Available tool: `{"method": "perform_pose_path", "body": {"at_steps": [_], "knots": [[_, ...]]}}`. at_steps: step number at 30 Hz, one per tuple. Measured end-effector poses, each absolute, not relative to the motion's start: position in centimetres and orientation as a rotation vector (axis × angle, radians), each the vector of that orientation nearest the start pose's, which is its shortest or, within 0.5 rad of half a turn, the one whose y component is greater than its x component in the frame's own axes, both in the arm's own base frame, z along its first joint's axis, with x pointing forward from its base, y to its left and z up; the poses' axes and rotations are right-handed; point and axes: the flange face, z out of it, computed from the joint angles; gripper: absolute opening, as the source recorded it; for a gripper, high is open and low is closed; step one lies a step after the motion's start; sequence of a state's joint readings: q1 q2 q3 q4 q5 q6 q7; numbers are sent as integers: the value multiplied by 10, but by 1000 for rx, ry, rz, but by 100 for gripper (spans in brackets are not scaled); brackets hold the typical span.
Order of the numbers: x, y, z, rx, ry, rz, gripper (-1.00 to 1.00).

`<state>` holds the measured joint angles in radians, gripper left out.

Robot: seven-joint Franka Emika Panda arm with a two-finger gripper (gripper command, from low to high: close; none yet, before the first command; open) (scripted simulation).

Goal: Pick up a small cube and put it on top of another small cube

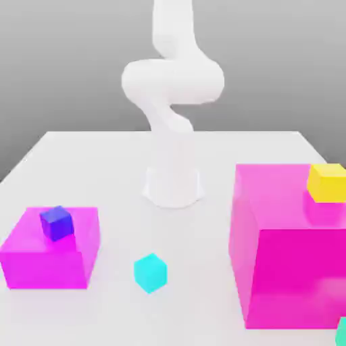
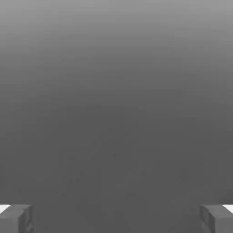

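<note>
The small cube [image 1: 150, 272], bright cyan, rests on the white table [image 1: 115, 162] near the front, between two magenta blocks. A small dark blue cube [image 1: 56, 223] sits on top of the low magenta block [image 1: 47, 260] at the exterior view's left. A small yellow cube [image 1: 328, 182] sits on the tall magenta block [image 1: 287, 257] at the right. In the hand view my gripper [image 2: 116, 219] is open, its grey fingertips [image 2: 16, 219] far apart with nothing between them and plain grey behind. The white arm [image 1: 172, 81] rises from its base at the table's middle.
A greener teal cube [image 1: 342, 331] pokes in at the front right corner, beside the tall magenta block. The arm's base [image 1: 173, 186] stands behind the cyan cube. The cyan cube lies between the two magenta blocks.
</note>
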<state>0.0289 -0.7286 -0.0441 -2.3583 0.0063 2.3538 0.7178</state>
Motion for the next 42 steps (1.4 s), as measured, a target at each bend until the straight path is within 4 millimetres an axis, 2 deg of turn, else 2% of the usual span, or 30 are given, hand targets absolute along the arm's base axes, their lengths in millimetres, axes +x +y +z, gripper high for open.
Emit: {"method": "perform_pose_path", "body": {"at_steps": [4,6,9,12,14,18,20,31,32,38,42], "knots": [[416,-24,562,-2676,849,-772,0],[427,-28,512,-2747,783,-687,0],[432,-31,437,-2847,672,-553,0],[423,-34,362,-2943,546,-409,0],[409,-36,311,-3005,451,-302,0],[358,-45,213,-3119,228,-59,0],[349,-47,194,-3135,183,-19,0],[346,-47,133,-3141,164,-4,0],[345,-47,129,-3139,166,-2,-100],[344,-46,126,-3138,167,2,-100],[348,-48,143,-3142,162,-7,-100]]}}
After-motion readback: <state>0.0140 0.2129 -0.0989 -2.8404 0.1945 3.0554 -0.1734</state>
